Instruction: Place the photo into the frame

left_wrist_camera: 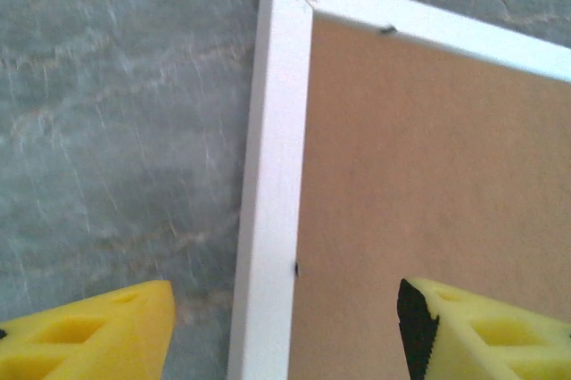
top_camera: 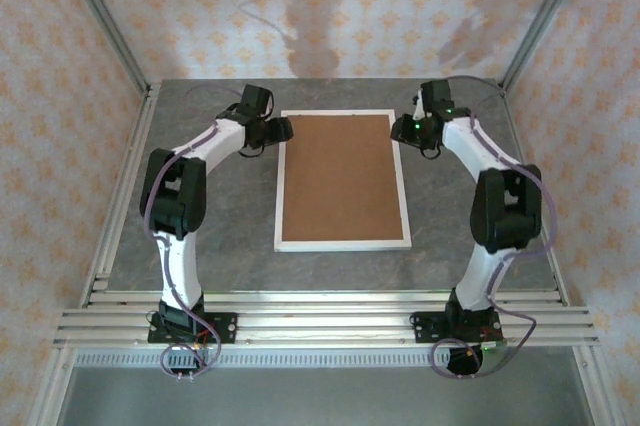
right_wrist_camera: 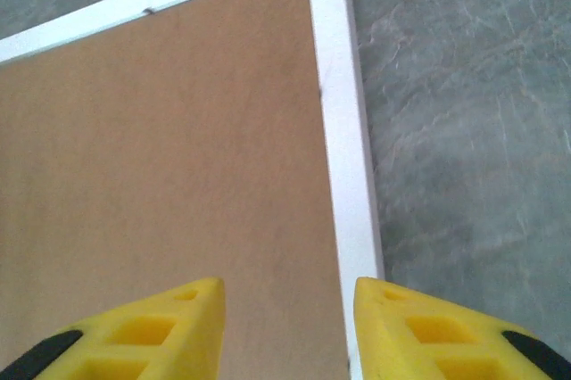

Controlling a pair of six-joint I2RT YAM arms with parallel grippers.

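Note:
The white frame (top_camera: 342, 244) lies flat in the middle of the grey table, with a plain brown backing board (top_camera: 340, 176) inside its moulding. The photo is hidden. My left gripper (top_camera: 280, 130) is at the frame's far left corner. In the left wrist view it (left_wrist_camera: 285, 326) is open, astride the left moulding (left_wrist_camera: 268, 175), one yellow finger over the table and one over the board (left_wrist_camera: 428, 157). My right gripper (top_camera: 405, 132) hovers at the far right corner. It (right_wrist_camera: 287, 309) is open over the board (right_wrist_camera: 161, 157) and the right moulding (right_wrist_camera: 352, 175), holding nothing.
Grey marbled table top (top_camera: 210, 246) runs to either side of the frame. Aluminium rails (top_camera: 320, 321) cross the near edge by the arm bases. Slanted metal posts (top_camera: 105, 21) and patterned walls enclose the back and sides.

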